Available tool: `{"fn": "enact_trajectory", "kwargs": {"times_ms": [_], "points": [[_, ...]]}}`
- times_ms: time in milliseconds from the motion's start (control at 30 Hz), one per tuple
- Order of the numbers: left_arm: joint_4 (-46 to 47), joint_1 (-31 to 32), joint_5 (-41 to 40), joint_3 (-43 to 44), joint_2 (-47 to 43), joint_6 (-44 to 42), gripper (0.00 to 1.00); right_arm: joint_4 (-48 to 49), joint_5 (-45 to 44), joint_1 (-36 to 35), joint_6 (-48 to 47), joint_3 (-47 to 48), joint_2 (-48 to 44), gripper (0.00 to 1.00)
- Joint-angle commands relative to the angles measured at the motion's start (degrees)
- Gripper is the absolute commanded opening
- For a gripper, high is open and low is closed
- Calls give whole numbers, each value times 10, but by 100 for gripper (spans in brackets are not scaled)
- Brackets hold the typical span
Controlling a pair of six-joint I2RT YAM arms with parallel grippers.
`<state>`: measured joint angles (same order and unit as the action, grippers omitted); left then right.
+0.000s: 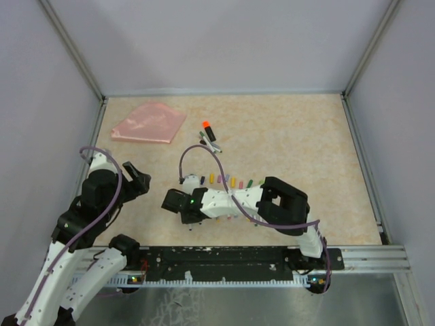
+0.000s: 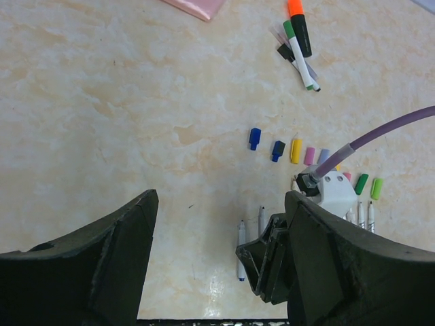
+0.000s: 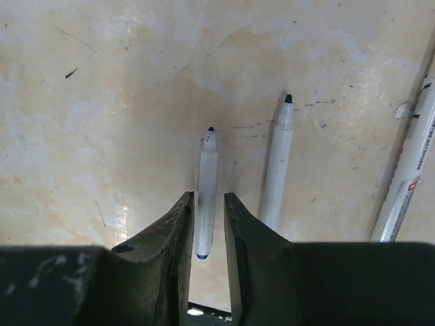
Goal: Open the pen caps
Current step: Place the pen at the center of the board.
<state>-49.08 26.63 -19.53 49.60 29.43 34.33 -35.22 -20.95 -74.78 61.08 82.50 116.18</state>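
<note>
Beige marbled table [image 1: 292,136] boxed in by grey walls. Left arm [image 1: 88,204] folded up close to its base, wrist tipped down toward the table. Left fingers [image 2: 102,265] spread wide, released and holding nothing, poised over bare surface to the left of the caps. Right arm [image 1: 272,204] bent at the elbow and stretched leftward, low across the near part of the table, with a purple cable [image 2: 380,132] looping off its wrist. Right fingers [image 3: 170,238] pointed down and parted only slightly, astride a white pen with a blue tip [image 3: 207,163] lying flat on the table; a sliver of gap on one side, so loose about it rather than clenched. Pink pouch [image 1: 149,122] flat at the far left, well apart from everything else. Black marker with an orange top [image 2: 298,24] beyond the caps, touching a green-capped pen [image 2: 299,58]. White pen with a black tip [image 3: 277,170] just beside the blue-tipped one. Another white pen [image 3: 408,170] at the right edge of the right wrist view, bearing dark print and a red mark, too blurred to read. Pen caps [image 1: 234,182] off their pens, in a loose row mid-table just beyond the right wrist: blue cap [image 2: 254,138], dark cap [image 2: 278,150], yellow cap [image 2: 296,150], pink cap [image 2: 310,155], lilac cap [image 2: 323,156], then dark green cap [image 2: 361,183] and light green cap [image 2: 376,188] past the cable.
</note>
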Motion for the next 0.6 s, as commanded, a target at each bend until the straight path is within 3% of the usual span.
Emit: {"fn": "enact_trajectory", "kwargs": {"times_ms": [0,233,333,433,567], "points": [[-2,-1,16,-3,-8,5,81,40,-23,-4,-25,-9,-57,24],[22,-1,27,-6,-1,0,81,90,-23,-4,-89,-37,-113,30],[36,-1,35,-7,7,-7,81,117,-30,-3,-119,-55,-143,38],[57,-1,48,-10,11,-13,82,164,-30,7,-165,-90,-186,44],[81,-1,52,-16,18,-18,83,273,33,51,-245,-174,-275,49]]}}
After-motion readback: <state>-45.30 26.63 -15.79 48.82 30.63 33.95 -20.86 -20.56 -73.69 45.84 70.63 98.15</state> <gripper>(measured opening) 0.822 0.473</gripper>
